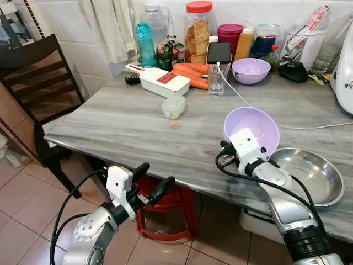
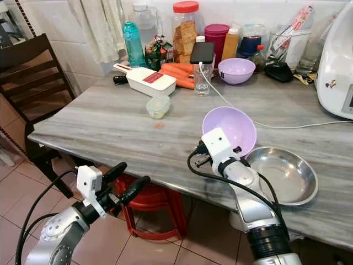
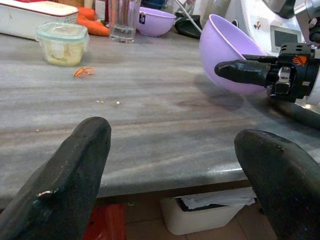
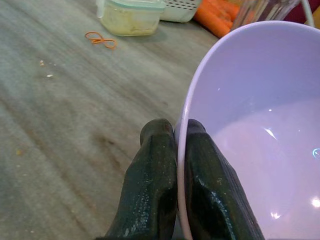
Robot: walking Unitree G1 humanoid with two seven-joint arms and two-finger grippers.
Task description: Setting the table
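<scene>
Step in hand, by judgement: carrying a bowl to its place setting. The right gripper [image 4: 176,132] is pinching the rim of the lilac plastic bowl [image 1: 253,128], one finger inside and one outside, and is holding it tilted on edge above the near right part of the grey marble-look table [image 1: 121,127]. The bowl is hanging just left of the steel dish [image 1: 309,174], which is lying flat at the near right edge.

Next move probably calls for levelling the bowl, lowering it onto bare tabletop, then parting the fingers. Open surface is lying to the left of the bowl.

The left gripper [image 1: 150,182] is hovering in front of the near table edge, fingers spread wide, holding nothing.

Around, large to small: dark wooden chair [image 1: 33,72] at far left; red stool [image 1: 165,212] under the table; white slicer box [image 1: 164,81] and carrots [image 1: 190,74] at the far side; second lilac bowl [image 1: 251,70] far right of centre; drinking glass [image 1: 217,80] with a phone [image 1: 219,53] propped on it; small lidded container [image 1: 174,107] mid-table; orange rubber band [image 3: 84,72] just near it.

In the way: white charging cable [image 1: 259,113] running behind the bowl; the steel dish is crowding the right.
</scene>
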